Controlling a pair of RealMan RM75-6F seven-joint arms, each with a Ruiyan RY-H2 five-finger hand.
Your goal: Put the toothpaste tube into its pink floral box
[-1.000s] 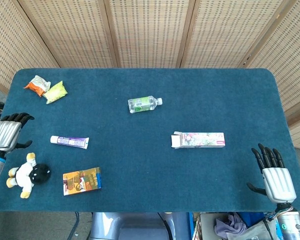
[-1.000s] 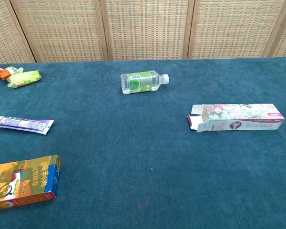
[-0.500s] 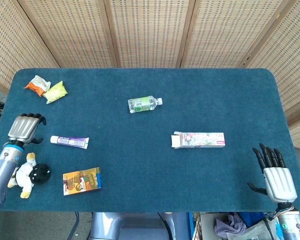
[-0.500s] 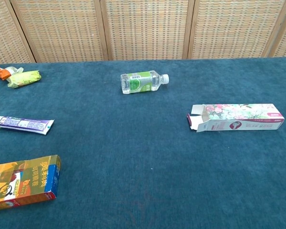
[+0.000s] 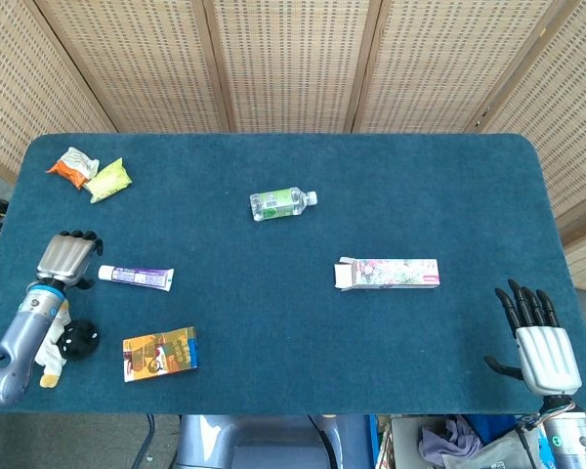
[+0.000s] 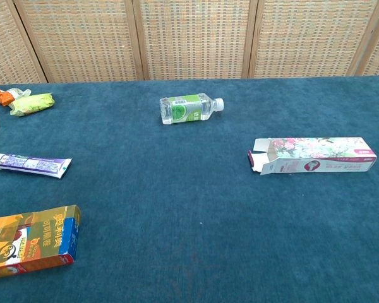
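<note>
The toothpaste tube (image 5: 136, 277) lies flat at the table's (image 5: 273, 322) nine o'clock side, cap toward the left hand (image 5: 65, 258), which hovers just beside it holding nothing, fingers apart and curled downward. The pink floral box (image 5: 388, 273) rests well apart toward three o'clock, flap open. The right hand (image 5: 539, 342) is spread wide and empty at four o'clock.

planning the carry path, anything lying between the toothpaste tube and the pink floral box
Nothing: in the head view only bare table separates the toothpaste tube from the pink floral box.
</note>
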